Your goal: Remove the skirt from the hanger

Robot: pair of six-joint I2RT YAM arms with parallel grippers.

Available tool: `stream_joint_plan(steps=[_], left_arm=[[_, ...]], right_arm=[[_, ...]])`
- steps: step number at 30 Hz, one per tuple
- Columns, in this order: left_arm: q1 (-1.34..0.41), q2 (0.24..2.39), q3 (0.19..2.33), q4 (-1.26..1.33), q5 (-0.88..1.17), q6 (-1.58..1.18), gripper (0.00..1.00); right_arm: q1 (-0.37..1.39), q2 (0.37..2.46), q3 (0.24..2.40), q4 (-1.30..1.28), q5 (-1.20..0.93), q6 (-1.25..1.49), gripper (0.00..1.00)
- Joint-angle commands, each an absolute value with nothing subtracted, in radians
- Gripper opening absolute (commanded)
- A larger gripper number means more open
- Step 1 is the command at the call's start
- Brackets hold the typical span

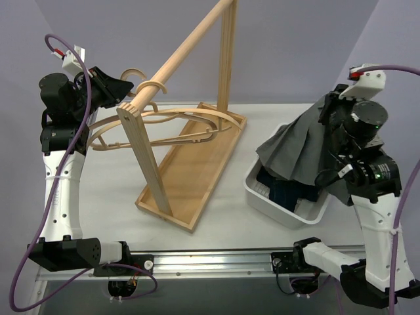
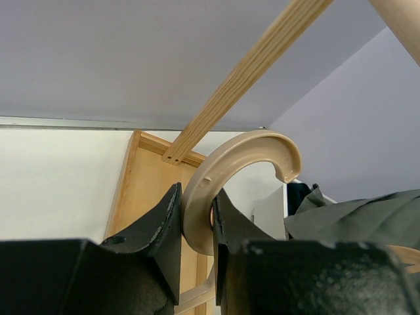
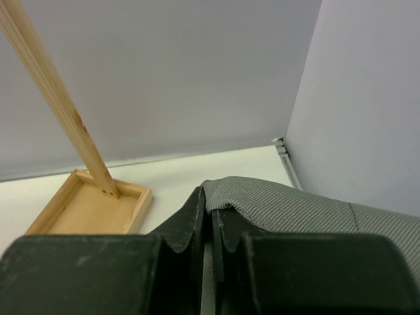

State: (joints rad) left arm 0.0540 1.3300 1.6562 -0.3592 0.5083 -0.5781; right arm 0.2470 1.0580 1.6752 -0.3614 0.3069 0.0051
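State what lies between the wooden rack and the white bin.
Nothing but a bare strip of table, seen in the top view, separates the wooden rack's base from the white bin under the skirt.

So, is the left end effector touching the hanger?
Touching. The left wrist view shows the left end effector clamped on the hanger at its hook.
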Motion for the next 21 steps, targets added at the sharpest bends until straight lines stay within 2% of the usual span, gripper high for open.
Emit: stream_joint_plan(steps=[1,9,13,21], left_arm=[[0.051,1.318,1.686,-0.342,0.492,-0.561,0.02],[0.046,1.312,1.672,-0.33,0.5,-0.565,0.02],[0.037,1.313,1.671,-0.325,0.503,-0.565,0.02],[0.031,1.298,1.669,-0.333,0.514,-0.558,0.02]], right_arm=[[0.241,1.011,1.567,-0.288,0.284,0.086,0.0],[0.241,0.901,1.217,-0.36,0.452,0.32,0.0],[0.238,0.9,1.082,-0.445,0.535,0.558,0.0],[0.23,1.058,0.814,-0.359,0.421,0.84,0.0]])
